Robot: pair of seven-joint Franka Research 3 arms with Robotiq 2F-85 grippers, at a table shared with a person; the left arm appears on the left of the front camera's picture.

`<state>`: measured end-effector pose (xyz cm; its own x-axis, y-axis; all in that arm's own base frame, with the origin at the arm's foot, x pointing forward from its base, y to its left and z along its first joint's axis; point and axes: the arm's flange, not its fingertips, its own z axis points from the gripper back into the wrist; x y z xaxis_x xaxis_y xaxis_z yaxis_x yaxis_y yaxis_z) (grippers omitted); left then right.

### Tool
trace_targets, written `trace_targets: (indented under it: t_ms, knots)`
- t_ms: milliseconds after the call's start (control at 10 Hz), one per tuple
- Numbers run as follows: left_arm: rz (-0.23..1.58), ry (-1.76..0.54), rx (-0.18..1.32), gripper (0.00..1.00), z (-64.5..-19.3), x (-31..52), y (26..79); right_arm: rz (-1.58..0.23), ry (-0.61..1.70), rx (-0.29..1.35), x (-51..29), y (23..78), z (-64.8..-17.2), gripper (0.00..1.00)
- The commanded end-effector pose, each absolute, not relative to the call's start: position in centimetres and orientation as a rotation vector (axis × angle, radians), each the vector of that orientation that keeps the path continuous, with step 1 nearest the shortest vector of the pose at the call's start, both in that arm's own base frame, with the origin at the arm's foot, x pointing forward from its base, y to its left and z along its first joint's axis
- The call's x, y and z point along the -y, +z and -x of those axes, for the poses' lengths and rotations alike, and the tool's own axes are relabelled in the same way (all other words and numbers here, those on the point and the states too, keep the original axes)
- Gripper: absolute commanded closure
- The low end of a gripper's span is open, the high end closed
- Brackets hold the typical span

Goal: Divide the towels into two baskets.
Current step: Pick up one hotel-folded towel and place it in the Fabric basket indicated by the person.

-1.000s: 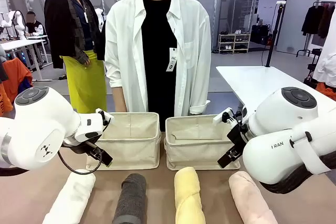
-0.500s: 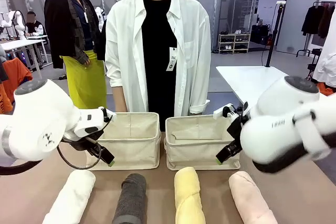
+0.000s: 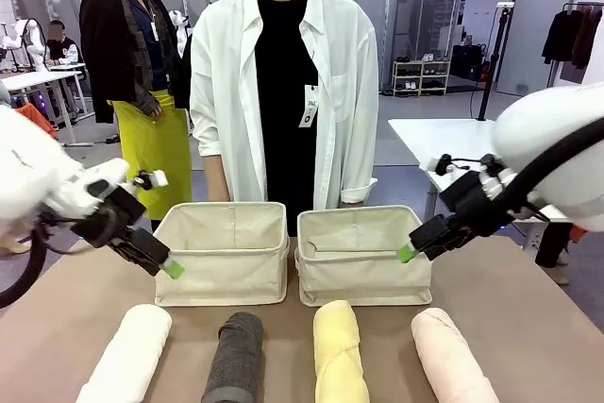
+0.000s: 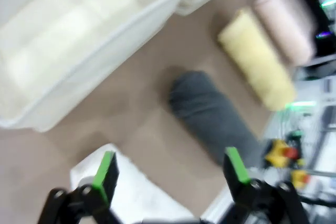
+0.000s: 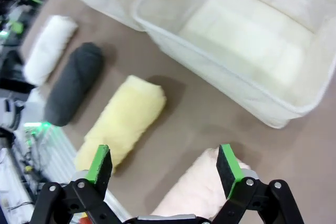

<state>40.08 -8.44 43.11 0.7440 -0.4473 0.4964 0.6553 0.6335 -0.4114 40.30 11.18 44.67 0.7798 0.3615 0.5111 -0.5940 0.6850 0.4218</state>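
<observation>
Four rolled towels lie in a row at the table's near edge: white (image 3: 125, 354), dark grey (image 3: 235, 359), pale yellow (image 3: 339, 354), pale pink (image 3: 451, 358). Behind them stand two cream canvas baskets, the left basket (image 3: 223, 254) and the right basket (image 3: 363, 257), both holding nothing. My left gripper (image 3: 168, 267) hangs open left of the left basket, above the white towel (image 4: 126, 187). My right gripper (image 3: 408, 252) hangs open by the right basket's right end, above the pink towel (image 5: 197, 190). The wrist views show both jaws spread wide with nothing between them.
A person in a white shirt (image 3: 283, 92) stands at the far side behind the baskets, hands down. Another person stands farther back at the left. A white table (image 3: 453, 148) sits behind at the right. Bare brown tabletop (image 3: 557, 327) lies to the right.
Both arms have swung outward and pulled back from the baskets; the left gripper moved left and the right gripper rose slightly. Towels and baskets have not moved.
</observation>
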Motion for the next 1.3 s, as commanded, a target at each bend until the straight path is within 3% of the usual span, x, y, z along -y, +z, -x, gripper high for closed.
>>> trace_targets:
  t_ms: [0,100,300,500,900,1200]
  knots:
    - [0.947,-0.512,0.334,0.00,-40.9,3.2,41.8,-0.874,0.435,0.353,-7.0,42.9,-40.7,0.00]
    - [1.038,-0.459,0.385,0.00,-39.9,0.3,41.2,-1.021,0.319,0.342,-4.2,41.7,-40.7,0.00]
    - [1.128,-0.287,0.470,0.00,-38.3,-6.0,39.6,-1.114,0.160,0.379,1.3,39.8,-38.9,0.00]
    - [1.172,-0.135,0.496,0.00,-36.6,-13.5,38.3,-1.138,-0.056,0.472,8.8,38.2,-36.2,0.00]
    - [1.192,0.099,0.699,0.00,-32.1,-23.0,37.2,-1.166,-0.484,0.678,22.1,35.4,-27.9,0.00]
    - [1.127,0.180,0.738,0.00,-30.7,-24.7,37.1,-1.136,-0.561,0.761,24.6,35.2,-25.6,0.00]
